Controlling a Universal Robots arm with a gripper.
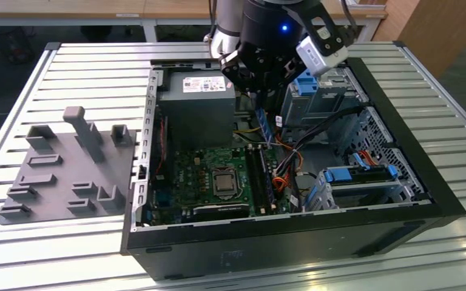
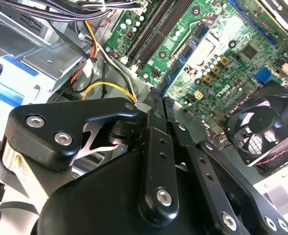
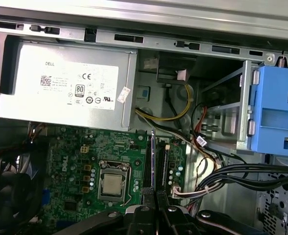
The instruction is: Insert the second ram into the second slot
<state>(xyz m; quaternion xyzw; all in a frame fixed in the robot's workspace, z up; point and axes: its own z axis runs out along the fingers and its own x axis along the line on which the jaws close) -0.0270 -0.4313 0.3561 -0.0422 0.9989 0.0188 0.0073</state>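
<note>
My gripper (image 1: 264, 114) hangs inside the open computer case (image 1: 427, 182), shut on the second ram (image 1: 263, 123), a thin blue stick held on edge. In the second wrist view the ram (image 2: 182, 62) sticks out from between the black fingers (image 2: 153, 142) and points down at the green motherboard (image 2: 222, 44). It hovers above the board, close to the dark parallel memory slots (image 2: 153, 34), apart from them. In the first wrist view the gripper (image 3: 152, 209) sits over the slots (image 3: 162, 166), with the ram seen edge-on as a dark line (image 3: 153, 161).
A grey power supply (image 1: 196, 109) lies on the exterior view's left of the gripper. Light-blue drive brackets (image 1: 361, 174) and bundled cables (image 1: 298, 160) crowd the right. A fan (image 2: 263, 127) sits beside the board, and the processor (image 3: 112, 183) sits on it. A grey fixture plate (image 1: 63, 176) lies outside the case.
</note>
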